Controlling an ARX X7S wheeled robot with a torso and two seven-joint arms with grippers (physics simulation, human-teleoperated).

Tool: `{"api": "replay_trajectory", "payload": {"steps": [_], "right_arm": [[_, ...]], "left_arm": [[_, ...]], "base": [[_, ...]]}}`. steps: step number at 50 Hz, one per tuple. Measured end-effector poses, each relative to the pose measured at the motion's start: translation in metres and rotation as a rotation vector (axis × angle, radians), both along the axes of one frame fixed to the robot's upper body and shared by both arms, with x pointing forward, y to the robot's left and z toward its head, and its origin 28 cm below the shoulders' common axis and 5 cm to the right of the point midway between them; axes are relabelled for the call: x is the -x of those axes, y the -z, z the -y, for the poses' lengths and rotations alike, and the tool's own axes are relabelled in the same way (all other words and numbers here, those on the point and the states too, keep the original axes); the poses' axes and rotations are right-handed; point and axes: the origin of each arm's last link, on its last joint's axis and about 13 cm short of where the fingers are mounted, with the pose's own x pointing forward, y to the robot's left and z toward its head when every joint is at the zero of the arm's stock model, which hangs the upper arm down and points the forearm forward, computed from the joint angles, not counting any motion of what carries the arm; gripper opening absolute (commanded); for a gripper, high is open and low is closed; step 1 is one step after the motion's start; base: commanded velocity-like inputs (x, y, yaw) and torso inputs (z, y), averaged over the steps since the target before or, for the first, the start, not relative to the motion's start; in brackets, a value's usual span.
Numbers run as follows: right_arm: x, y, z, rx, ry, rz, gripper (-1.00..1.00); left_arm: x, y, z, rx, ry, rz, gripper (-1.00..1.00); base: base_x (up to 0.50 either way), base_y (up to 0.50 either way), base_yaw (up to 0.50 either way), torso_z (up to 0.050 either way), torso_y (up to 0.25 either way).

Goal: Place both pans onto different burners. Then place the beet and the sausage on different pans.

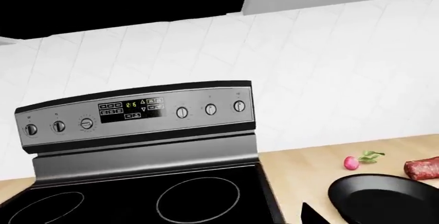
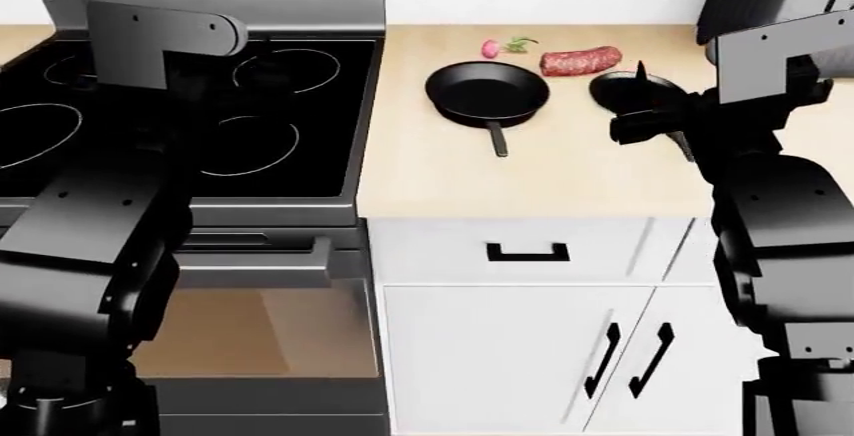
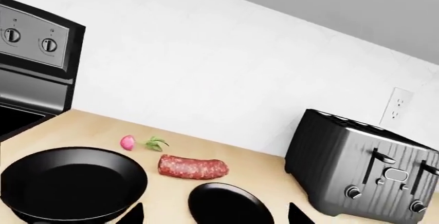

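Note:
Two black pans lie on the wooden counter: the larger pan [image 2: 486,91] [image 3: 72,183] [image 1: 384,196] with its handle toward the front, and the smaller pan [image 2: 614,86] [image 3: 230,206] to its right. Behind them are the pink beet [image 2: 491,48] [image 3: 127,142] [image 1: 351,162] and the speckled sausage [image 2: 581,60] [image 3: 193,167] [image 1: 422,168]. My right gripper [image 3: 218,215] [image 2: 643,96] hovers open over the smaller pan, fingertips wide apart and empty. My left gripper [image 1: 219,219] hangs over the black cooktop near a burner [image 1: 197,199] [image 2: 284,69]. It is open, with one fingertip showing far to the side.
The stove's control panel [image 1: 137,112] rises behind the cooktop, which carries more burner rings [image 2: 247,146]. A dark toaster [image 3: 363,165] stands on the counter right of the smaller pan. Drawers and cabinet doors [image 2: 527,346] sit below the counter.

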Motion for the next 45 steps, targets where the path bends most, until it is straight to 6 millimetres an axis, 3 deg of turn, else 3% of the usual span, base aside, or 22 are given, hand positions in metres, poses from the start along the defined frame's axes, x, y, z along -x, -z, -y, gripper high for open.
{"api": "replay_trajectory", "payload": {"steps": [28,34,45], "right_arm": [[0.0007,0.0037,0.0004,-0.002,-0.001,-0.010,1.00],[0.0006,0.0039,0.0010,0.000,0.001,-0.011,1.00],[0.0003,0.0044,-0.0001,0.000,-0.004,-0.020,1.00]], "left_arm": [[0.0019,0.0030,0.0004,0.001,0.002,-0.014,1.00],[0.0018,0.0036,0.0011,0.001,0.006,-0.016,1.00],[0.0018,0.0041,0.0005,-0.002,0.003,-0.018,1.00]], "base": [[0.00,-0.50,0.00,0.000,0.000],[0.07,0.00,0.00,0.000,0.000],[0.49,-0.08,0.00,0.000,0.000]]}}
